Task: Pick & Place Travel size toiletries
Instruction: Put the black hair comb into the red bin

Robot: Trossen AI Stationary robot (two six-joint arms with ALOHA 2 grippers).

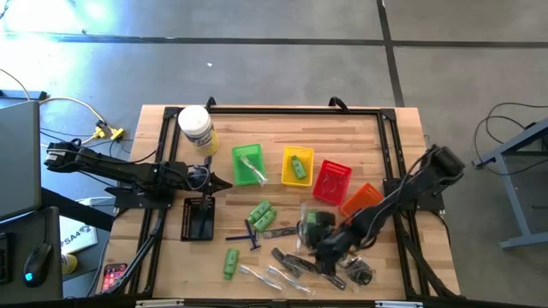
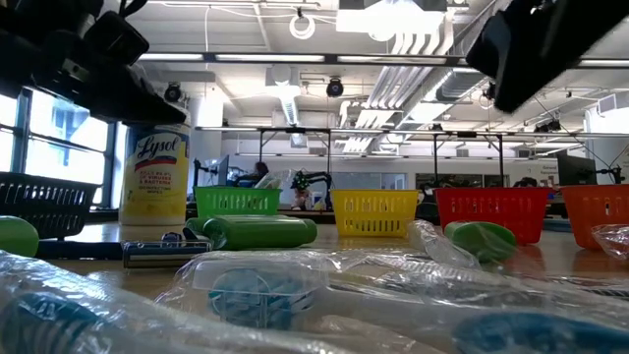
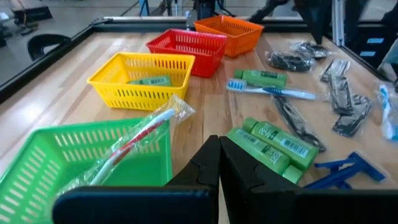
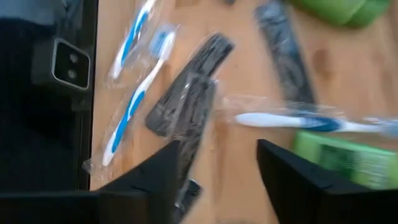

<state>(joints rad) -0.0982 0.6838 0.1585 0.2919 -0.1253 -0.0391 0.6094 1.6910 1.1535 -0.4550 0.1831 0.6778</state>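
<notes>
The toiletries lie scattered over the near half of the wooden table (image 1: 360, 137). A wrapped blue-and-white toothbrush (image 4: 292, 121) lies crosswise just ahead of the right gripper (image 4: 217, 180), whose fingers are spread apart above the pile with nothing between them. Beside it lie a dark packet (image 4: 186, 106) and two more wrapped toothbrushes (image 4: 134, 99). Farther toward the left arm, two green tubes (image 3: 273, 143) lie side by side, touching, next to a blue razor (image 3: 342, 171); a third green tube (image 1: 230, 263) lies alone near the table's front edge. One wrapped toothbrush leans in the green basket (image 3: 37, 168), and one green tube lies in the yellow basket (image 3: 140, 78). The red basket (image 3: 186, 50) and orange basket (image 3: 227, 31) complete a row of four. The left gripper (image 3: 219, 162) hovers just beside the green basket, fingers pressed together, holding nothing.
</notes>
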